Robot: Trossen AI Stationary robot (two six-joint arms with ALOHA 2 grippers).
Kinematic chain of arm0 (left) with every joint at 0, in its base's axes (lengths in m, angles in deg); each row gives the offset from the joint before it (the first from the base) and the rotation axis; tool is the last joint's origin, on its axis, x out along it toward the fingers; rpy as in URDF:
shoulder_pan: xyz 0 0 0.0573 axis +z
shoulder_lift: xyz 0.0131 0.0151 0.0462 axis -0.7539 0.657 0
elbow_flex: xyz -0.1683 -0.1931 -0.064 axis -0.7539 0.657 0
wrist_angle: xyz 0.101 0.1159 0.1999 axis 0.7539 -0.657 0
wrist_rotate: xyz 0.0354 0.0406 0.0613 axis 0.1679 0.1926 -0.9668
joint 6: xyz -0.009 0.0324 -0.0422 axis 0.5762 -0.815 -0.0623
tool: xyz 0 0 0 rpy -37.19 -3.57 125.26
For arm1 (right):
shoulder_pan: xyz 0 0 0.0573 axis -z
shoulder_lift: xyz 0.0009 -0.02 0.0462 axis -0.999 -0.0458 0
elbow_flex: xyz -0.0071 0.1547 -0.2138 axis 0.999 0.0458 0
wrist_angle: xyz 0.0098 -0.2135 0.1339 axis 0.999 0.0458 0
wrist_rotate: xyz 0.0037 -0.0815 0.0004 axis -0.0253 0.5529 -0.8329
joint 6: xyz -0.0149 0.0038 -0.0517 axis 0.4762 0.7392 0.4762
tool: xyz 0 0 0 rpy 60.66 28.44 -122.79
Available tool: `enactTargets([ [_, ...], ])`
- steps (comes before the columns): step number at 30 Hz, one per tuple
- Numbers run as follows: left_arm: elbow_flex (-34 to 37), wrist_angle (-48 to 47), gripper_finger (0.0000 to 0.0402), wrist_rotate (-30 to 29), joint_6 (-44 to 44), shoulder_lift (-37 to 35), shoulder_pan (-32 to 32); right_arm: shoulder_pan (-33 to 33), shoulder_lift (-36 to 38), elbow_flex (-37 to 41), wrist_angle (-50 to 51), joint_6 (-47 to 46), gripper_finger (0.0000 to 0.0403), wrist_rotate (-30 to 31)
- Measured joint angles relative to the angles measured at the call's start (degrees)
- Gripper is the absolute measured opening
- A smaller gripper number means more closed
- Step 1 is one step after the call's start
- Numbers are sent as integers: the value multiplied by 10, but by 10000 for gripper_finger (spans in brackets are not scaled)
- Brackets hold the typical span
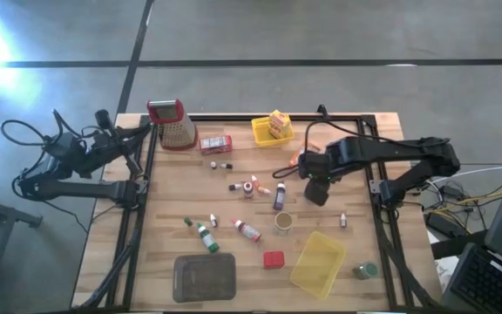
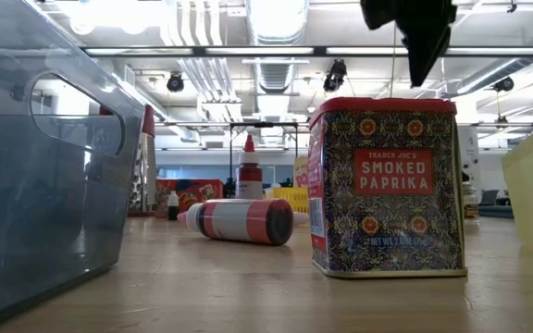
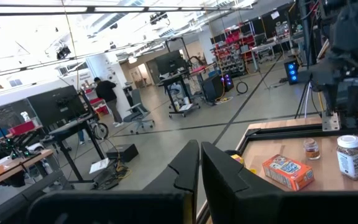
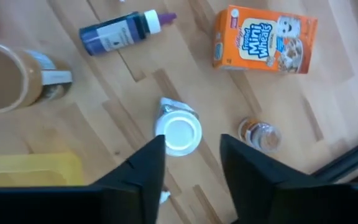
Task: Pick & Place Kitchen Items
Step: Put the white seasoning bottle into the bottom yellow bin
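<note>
Kitchen items lie scattered on the wooden table: small bottles, a purple bottle, an orange cereal box, a brown jar, a red paprika tin. My right gripper hangs open over the table's right middle, pointing down, above a small white-capped jar and clear of it. My left gripper is shut and empty, held level just inside the table's left edge.
A metal grater and a small yellow basket holding a yellow box stand at the far edge. A larger yellow basket and a grey tray sit near the front. A tiny brown jar lies beside the white-capped one.
</note>
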Motion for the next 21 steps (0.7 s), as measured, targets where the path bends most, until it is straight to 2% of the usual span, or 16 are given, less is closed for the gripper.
enactTargets([
  [9, 0, 0, 23, 0, 0, 0, 0, 7, -12, 15, -2, 11, 247, -1],
  [16, 0, 0, 23, 0, 0, 0, 1, 7, 14, 86, -31, -12, 289, -3],
  [21, 0, 0, 23, 0, 0, 0, 0, 8, 32, 139, -98, -12, 308, -43],
])
